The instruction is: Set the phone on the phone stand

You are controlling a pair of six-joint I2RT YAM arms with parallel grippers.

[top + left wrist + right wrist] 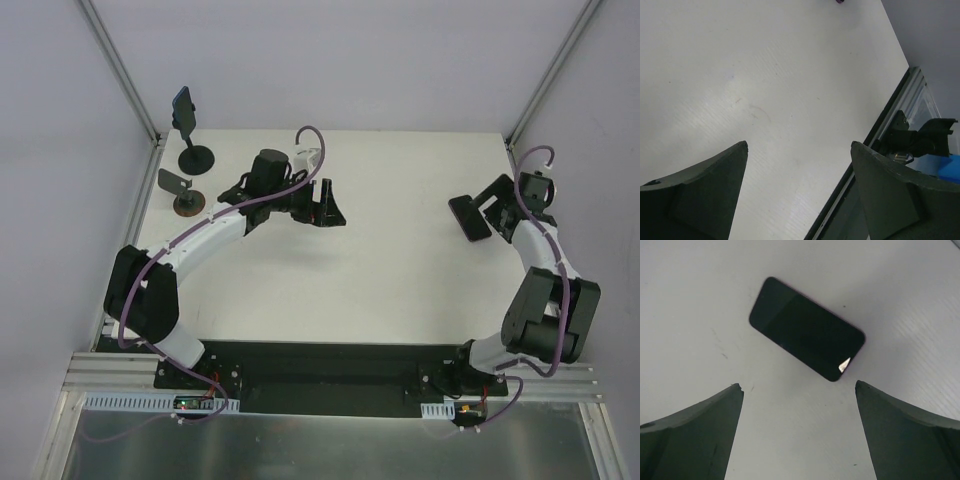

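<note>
1. Where the two arms are bolted to the black base plate (320, 372) at the near edge, the left arm (160, 300) bends up the left side. The right arm (545, 310) bends up the right side. Each runs close to its own side edge of the surface (380, 280).
2. The right jaws stand wide with nothing between them, low over the right part of the surface near its right edge. The phone (806, 329), black with a reddish rim, lies flat and screen up just ahead of the fingertips. It is skewed to them and touches neither.
3. The left jaws are also spread wide and hold nothing, left of the middle. The wrist view shows only white surface between them, with the surface's edge and a metal rail (920, 97) off to one side.
4. A broad stretch of white surface lies between the two sets of jaws.
5. Farther left, a brown-based stand (186, 200) with a grey plate sits close to the left edge.
6. Farthest, in the far left corner beside a frame post (120, 70), the phone stand (197, 158) is upright. Its head is a dark plate, tilted, well apart from both jaws.
</note>
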